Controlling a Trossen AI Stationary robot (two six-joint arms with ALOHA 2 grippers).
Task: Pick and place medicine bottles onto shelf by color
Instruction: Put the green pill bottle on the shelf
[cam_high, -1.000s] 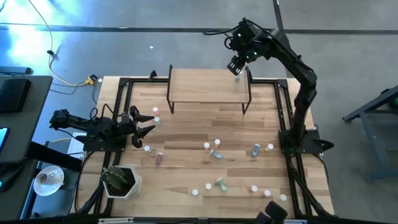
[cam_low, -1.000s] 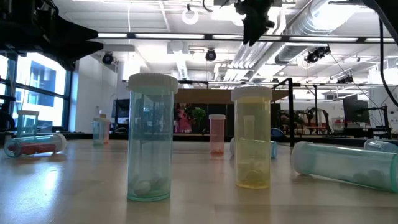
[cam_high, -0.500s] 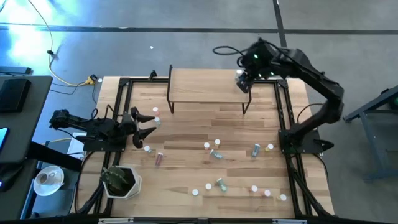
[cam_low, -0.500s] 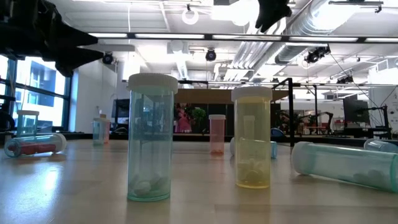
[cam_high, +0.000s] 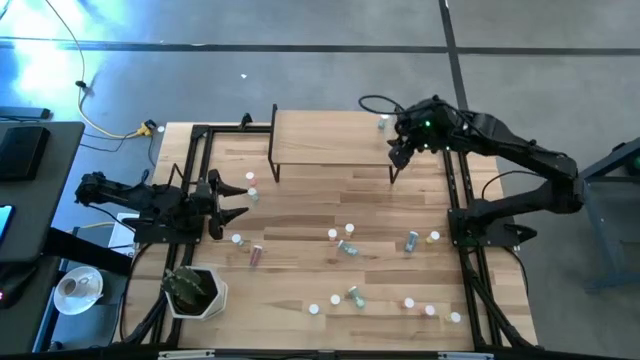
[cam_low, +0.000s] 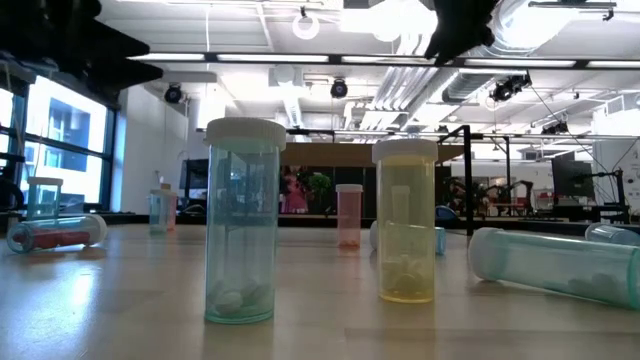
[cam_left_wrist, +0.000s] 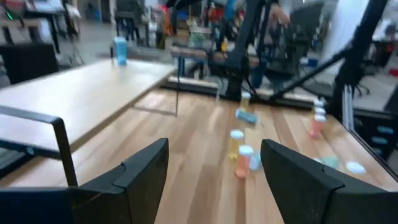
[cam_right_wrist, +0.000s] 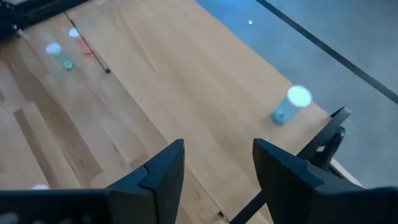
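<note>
The shelf (cam_high: 335, 136), a light-wood board on thin black legs, stands at the twelve o'clock edge of the table (cam_high: 300, 210), and a single blue medicine bottle (cam_high: 382, 124) with a white cap stands upright near its two o'clock corner; the right wrist view shows that same bottle (cam_right_wrist: 288, 106) alone on the board, close to the edge. The right tool (cam_high: 398, 153) hangs just beyond that corner of the shelf, toward four o'clock from the bottle, its two dark fingers (cam_right_wrist: 163, 170) spread apart with nothing between them. The left tool (cam_high: 232, 201) is held well above the table at nine o'clock, fingers (cam_left_wrist: 138, 176) also spread wide and empty, pointing across the wood toward three o'clock. Just off its tips sit two small bottles, one at (cam_high: 250, 180) and one at (cam_high: 237, 239). The rest of the medicine bottles are scattered over the six o'clock half of the table: a pink one lying down (cam_high: 255, 254), a teal one (cam_high: 347, 247) near the centre, a blue-grey one (cam_high: 412, 240) and a yellow one (cam_high: 433, 237) toward four o'clock, and several more along the near edge. In the low view a teal bottle (cam_low: 243, 222) and a yellow bottle (cam_low: 406, 221) stand upright close to the camera, with another teal one lying on its side (cam_low: 548, 263). A potted plant (cam_high: 192, 290) sits at the table's seven o'clock corner.
</note>
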